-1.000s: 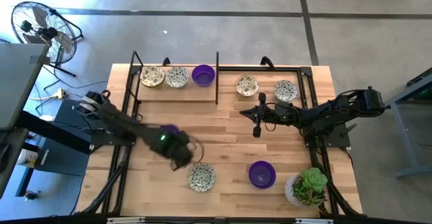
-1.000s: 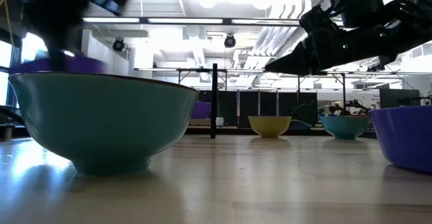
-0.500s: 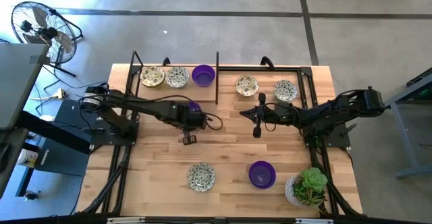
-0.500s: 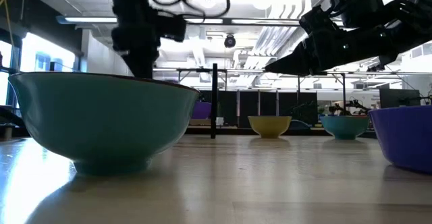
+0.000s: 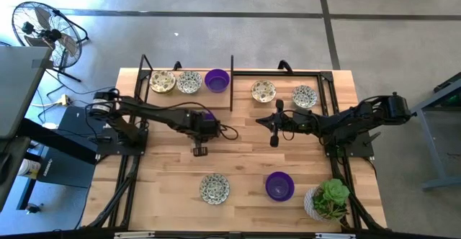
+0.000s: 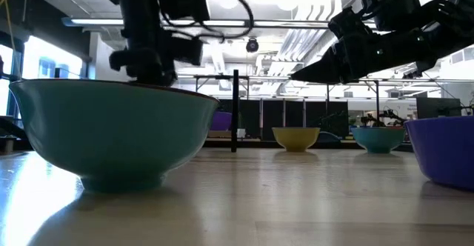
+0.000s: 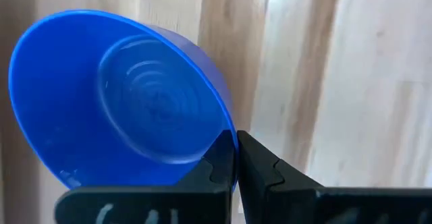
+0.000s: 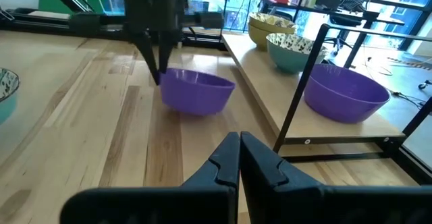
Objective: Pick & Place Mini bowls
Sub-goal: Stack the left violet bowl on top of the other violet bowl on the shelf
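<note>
A robotics test lab inside an open industrial hall. A wooden worktop (image 5: 238, 152) framed with black metal rails stands on a bare grey concrete floor (image 5: 216, 30) marked by dark seams. At the upper left of the overhead frame sits a floor fan (image 5: 45, 32), with loose cables (image 5: 54, 98) trailing toward the rig's base. Seen level across the worktop, the room behind shows exposed ceiling ducting (image 6: 296, 31), rows of strip lights, large windows (image 6: 44, 64) at left and cluttered desks in the distance.

high: straight down | low: table-level | wrists: close, forward | shared: purple bowl (image 8: 197, 91)
</note>
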Robot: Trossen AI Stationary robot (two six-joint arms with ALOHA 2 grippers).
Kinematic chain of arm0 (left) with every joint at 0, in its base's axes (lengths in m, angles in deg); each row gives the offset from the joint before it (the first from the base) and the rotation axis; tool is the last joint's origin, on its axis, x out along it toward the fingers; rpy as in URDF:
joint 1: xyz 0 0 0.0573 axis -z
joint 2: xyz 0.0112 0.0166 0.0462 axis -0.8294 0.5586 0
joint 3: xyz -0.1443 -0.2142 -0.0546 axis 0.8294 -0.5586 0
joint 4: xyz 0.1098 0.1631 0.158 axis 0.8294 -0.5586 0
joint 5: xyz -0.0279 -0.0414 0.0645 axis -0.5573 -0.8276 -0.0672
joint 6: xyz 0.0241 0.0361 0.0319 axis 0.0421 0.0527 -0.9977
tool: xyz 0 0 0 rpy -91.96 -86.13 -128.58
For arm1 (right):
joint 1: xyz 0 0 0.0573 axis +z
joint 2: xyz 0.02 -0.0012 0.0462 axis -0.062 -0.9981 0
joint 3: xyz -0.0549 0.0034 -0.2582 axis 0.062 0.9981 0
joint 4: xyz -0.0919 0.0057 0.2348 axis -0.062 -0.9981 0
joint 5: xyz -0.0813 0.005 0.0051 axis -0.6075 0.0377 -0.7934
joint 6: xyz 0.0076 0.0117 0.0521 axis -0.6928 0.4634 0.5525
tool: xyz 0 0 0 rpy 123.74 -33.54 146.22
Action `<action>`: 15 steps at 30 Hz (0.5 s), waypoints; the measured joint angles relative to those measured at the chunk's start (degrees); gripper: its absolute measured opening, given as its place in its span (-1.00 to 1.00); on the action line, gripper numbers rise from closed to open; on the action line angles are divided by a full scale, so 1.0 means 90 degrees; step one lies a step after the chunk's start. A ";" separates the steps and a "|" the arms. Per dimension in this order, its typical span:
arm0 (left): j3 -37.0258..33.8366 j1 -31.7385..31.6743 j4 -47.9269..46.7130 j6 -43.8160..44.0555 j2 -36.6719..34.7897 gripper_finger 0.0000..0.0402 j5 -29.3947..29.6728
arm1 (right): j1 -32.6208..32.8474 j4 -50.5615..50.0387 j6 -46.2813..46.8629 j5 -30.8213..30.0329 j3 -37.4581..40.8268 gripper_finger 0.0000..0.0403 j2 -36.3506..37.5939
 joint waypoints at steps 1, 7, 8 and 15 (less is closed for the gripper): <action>-0.0020 -0.0008 -0.0058 0.0002 0.0032 -0.99 0.0002 | 0.0000 -0.0005 0.0000 0.0000 0.0000 -1.00 0.0000; -0.0022 -0.0035 -0.0068 0.0004 0.0189 -0.88 0.0101 | 0.0000 -0.0063 0.0000 -0.0005 0.0000 -1.00 0.0000; -0.0022 -0.0035 -0.0057 0.0004 0.0189 -0.82 0.0100 | 0.0000 -0.0068 0.0000 -0.0005 0.0000 -1.00 0.0000; 0.0408 -0.0035 -0.0768 0.0129 0.0168 -0.39 0.0123 | -0.0005 -0.0092 -0.0027 -0.0078 0.0000 -1.00 0.0000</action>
